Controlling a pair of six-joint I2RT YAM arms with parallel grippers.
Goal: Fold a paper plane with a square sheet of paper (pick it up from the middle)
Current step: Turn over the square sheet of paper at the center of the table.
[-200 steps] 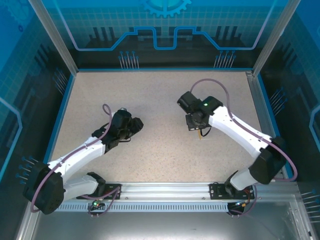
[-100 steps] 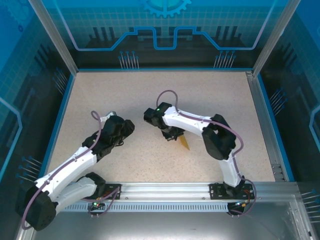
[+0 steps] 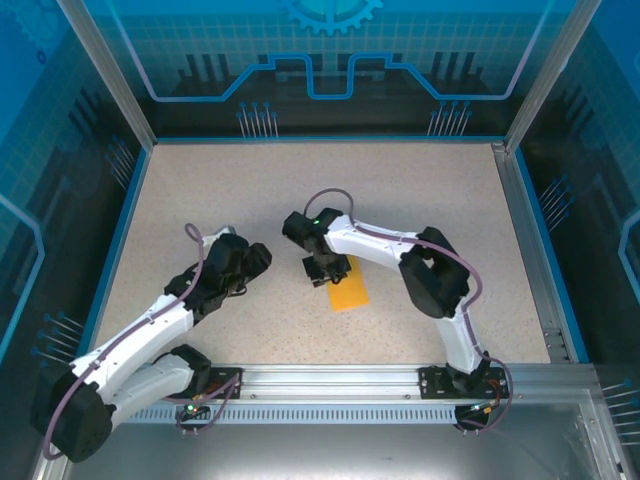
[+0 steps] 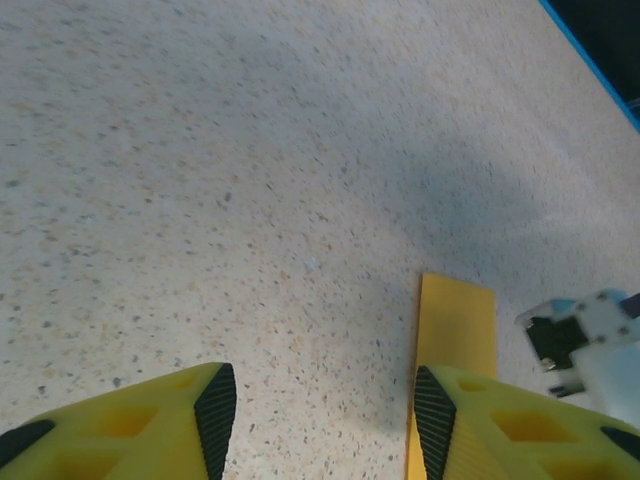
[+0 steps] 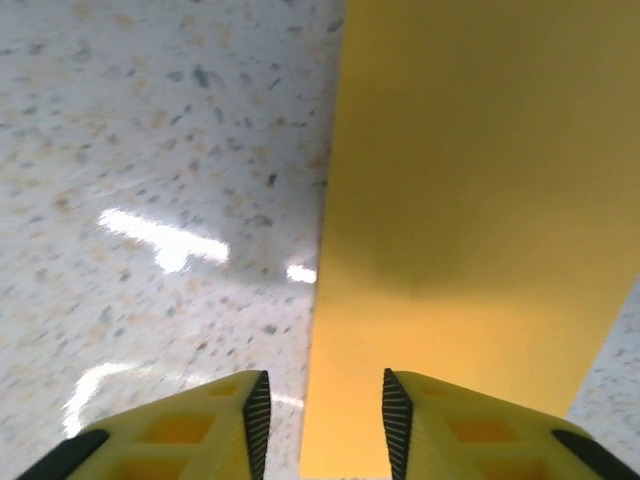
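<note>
**Sheet of paper** (image 3: 350, 291): orange-yellow, folded to a narrow oblong. Lies flat mid-counter (image 3: 300, 190), presumably laid so a crease can be pressed.

**Right end effector** (image 3: 320, 275): released, jaws parted astride one long edge of the sheet, low over it, gripping nothing.

**Left end effector** (image 3: 258, 262): released, empty, near the sheet but apart from it.

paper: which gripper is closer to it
Right. The right gripper hangs over the paper's left edge, jaws apart; the left gripper is off to its left, well apart.
</note>
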